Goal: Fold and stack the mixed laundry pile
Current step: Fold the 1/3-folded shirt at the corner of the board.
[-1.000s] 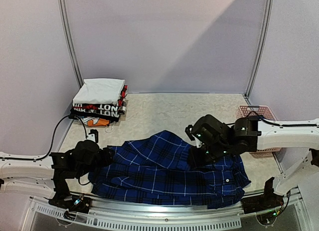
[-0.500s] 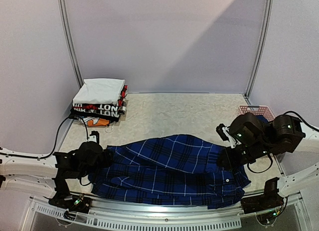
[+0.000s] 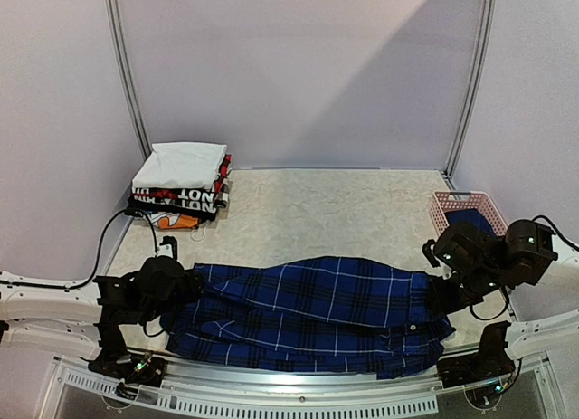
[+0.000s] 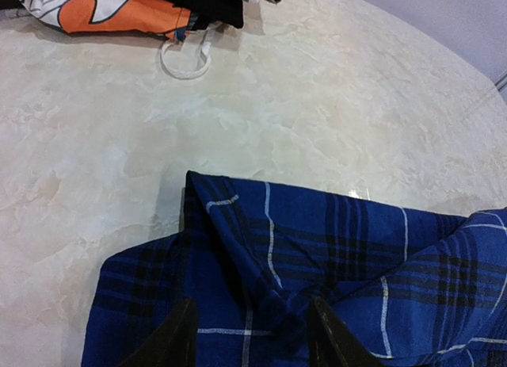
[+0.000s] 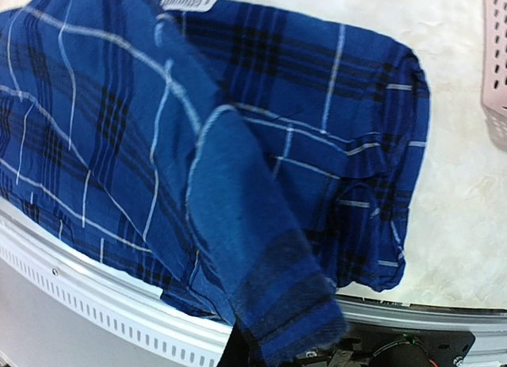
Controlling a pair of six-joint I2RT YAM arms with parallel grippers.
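The dark-blue plaid shirt [image 3: 308, 306] lies stretched in a long band along the near table edge. At its left end my left gripper [image 3: 185, 288] is part open over the cloth [image 4: 261, 248], its two dark fingers [image 4: 178, 339] apart; creases run in toward them. My right gripper [image 3: 443, 292] is shut on the shirt's right end. In the right wrist view a flap of plaid [image 5: 269, 256] hangs over that gripper's fingers and hides them. The rest of the shirt [image 5: 333, 105] spreads below. Something navy [image 3: 470, 222] lies in the pink basket.
The pink lattice basket [image 3: 466, 200] stands at the right edge, just behind my right arm. A stack of folded white and black garments [image 3: 181, 179] sits at the back left, with an orange-printed piece [image 4: 119, 14] and a white loop [image 4: 184, 62] beside it. A metal rail [image 3: 289, 383] borders the near edge.
My right gripper has swung from the table's middle out to the right, drawing the shirt's raised fold with it, so the shirt now lies long and flat. The left gripper has stayed put.
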